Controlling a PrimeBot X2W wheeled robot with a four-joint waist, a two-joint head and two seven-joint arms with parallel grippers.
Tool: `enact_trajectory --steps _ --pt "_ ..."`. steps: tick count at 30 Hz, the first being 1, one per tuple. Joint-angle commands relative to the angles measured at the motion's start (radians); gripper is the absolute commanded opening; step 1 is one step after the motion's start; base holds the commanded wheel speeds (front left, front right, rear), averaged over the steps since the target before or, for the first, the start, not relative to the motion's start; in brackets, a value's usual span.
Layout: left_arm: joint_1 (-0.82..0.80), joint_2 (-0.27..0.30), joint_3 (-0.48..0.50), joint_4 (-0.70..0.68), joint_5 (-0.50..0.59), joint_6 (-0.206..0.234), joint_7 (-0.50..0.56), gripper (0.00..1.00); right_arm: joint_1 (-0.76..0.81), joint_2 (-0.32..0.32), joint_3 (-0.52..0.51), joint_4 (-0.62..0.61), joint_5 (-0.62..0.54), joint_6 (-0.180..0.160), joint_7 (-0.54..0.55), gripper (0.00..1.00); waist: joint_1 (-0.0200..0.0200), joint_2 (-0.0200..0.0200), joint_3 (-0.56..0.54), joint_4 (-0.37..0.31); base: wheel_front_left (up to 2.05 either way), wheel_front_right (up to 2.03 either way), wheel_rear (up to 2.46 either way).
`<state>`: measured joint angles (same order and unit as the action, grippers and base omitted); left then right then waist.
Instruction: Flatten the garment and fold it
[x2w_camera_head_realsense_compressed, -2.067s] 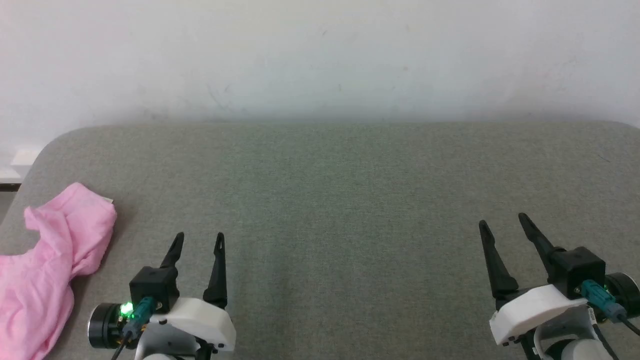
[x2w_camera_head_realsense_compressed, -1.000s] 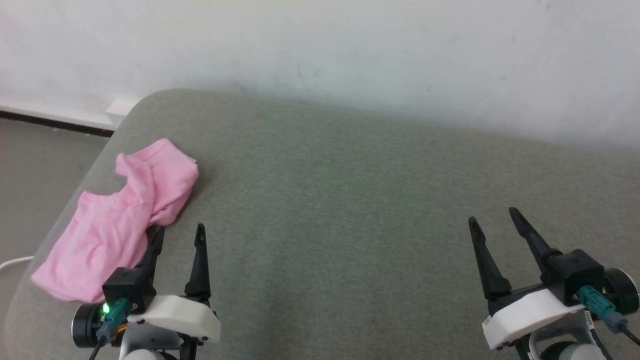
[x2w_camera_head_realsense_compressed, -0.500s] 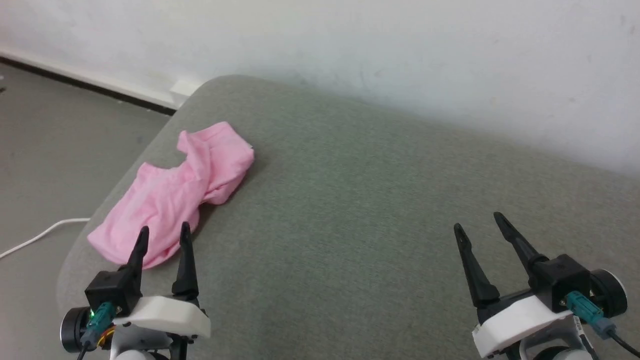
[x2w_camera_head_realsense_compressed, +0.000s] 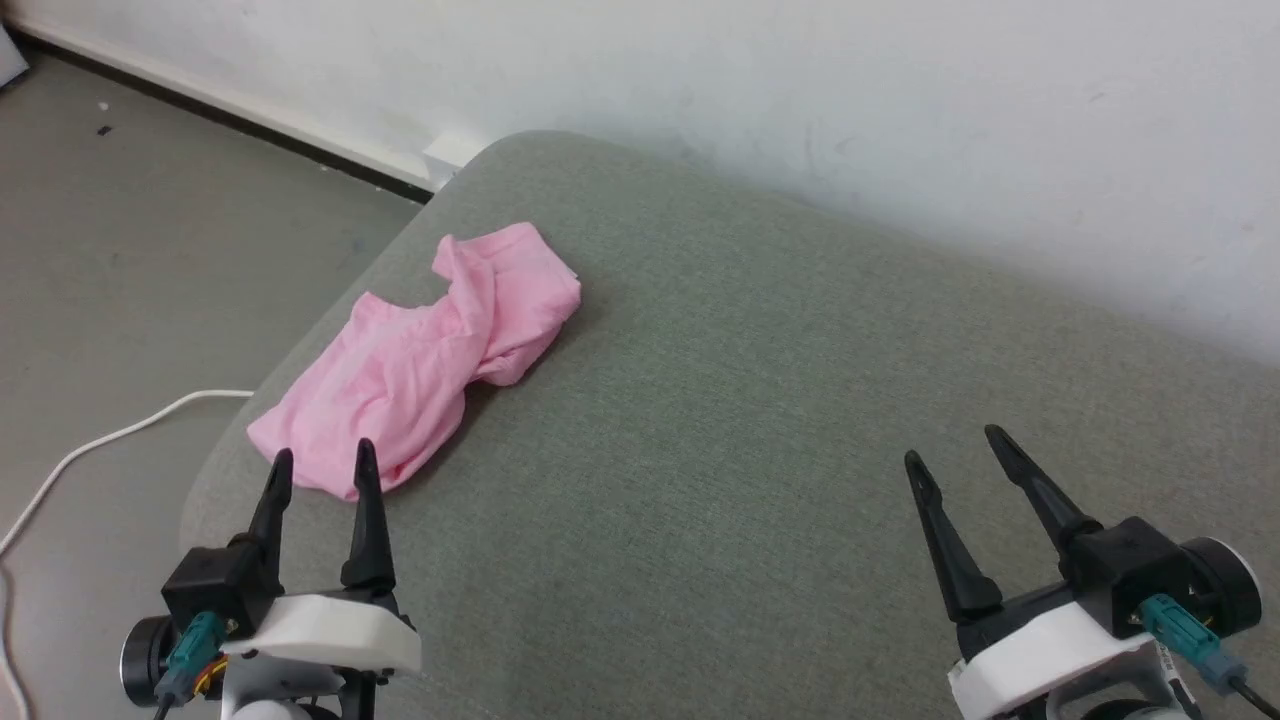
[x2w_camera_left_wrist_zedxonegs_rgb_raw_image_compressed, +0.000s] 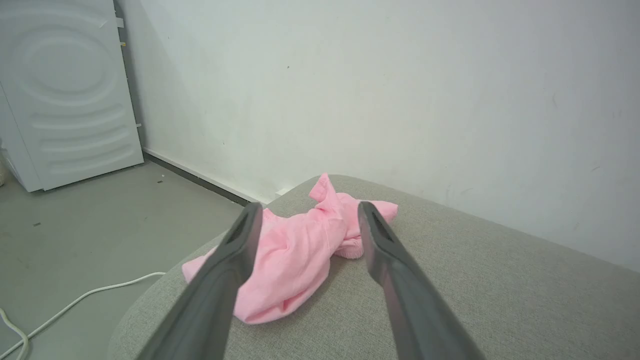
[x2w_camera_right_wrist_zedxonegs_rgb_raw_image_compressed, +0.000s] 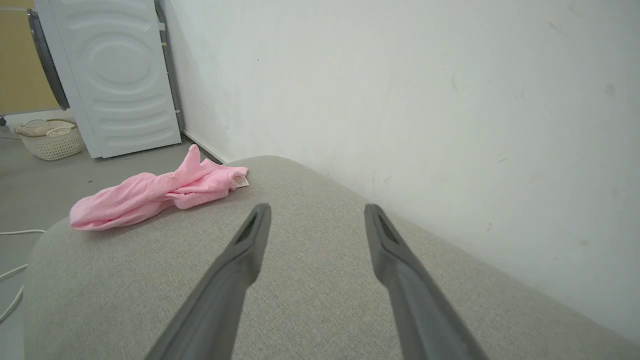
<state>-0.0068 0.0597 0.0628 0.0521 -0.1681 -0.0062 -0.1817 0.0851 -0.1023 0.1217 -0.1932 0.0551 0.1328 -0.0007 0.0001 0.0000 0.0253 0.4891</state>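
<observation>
The garment, light pink shorts, lies crumpled near the left end of the grey padded table. Its gathered waistband and small white label face the wall side. My left gripper is open, its fingertips just short of the garment's near edge, holding nothing. In the left wrist view the garment lies straight ahead between the fingers. My right gripper is open over bare table far to the right; the right wrist view has the garment off to the left.
The table's rounded left edge drops to a grey floor where a white cable runs. A white wall backs the table. A white washing machine and a woven basket stand beyond on the floor.
The head camera has swung left, bringing the whole garment, the table's left edge and the floor into view. The left gripper now points at the garment's near edge. Both grippers stay open.
</observation>
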Motion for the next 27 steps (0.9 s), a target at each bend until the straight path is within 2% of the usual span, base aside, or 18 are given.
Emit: enact_trajectory --steps 1,11,19,22,27 --pt "-0.008 -0.004 0.003 -0.003 -0.008 0.008 -0.010 1.00 0.008 -0.007 0.004 -0.015 0.009 -0.002 -0.002 1.00 -0.0001 0.0000 0.007 0.012 -0.02 -0.02 -0.02" --pt "-0.113 0.013 0.022 -0.006 -0.031 0.004 -0.031 1.00 -0.005 -0.053 0.019 -0.085 0.027 -0.002 0.028 1.00 -0.0001 0.0000 0.081 0.026 0.00 0.00 0.00" --pt "-0.343 0.097 0.086 -0.004 -0.079 0.004 -0.021 1.00 -0.043 -0.134 0.017 -0.168 0.049 -0.002 0.075 1.00 -0.0001 0.0000 0.225 -0.031 0.00 0.00 0.00" --pt "-0.427 0.132 0.113 0.010 -0.110 0.008 0.025 1.00 -0.060 -0.166 0.011 -0.196 0.062 -0.002 0.085 1.00 -0.0001 0.0000 0.287 -0.060 0.00 0.00 0.00" --pt "-0.555 0.208 0.144 0.098 -0.183 -0.004 0.195 1.00 -0.089 -0.219 -0.003 -0.234 0.085 -0.002 0.088 1.00 -0.0001 0.0000 0.392 -0.104 0.00 0.00 0.00"
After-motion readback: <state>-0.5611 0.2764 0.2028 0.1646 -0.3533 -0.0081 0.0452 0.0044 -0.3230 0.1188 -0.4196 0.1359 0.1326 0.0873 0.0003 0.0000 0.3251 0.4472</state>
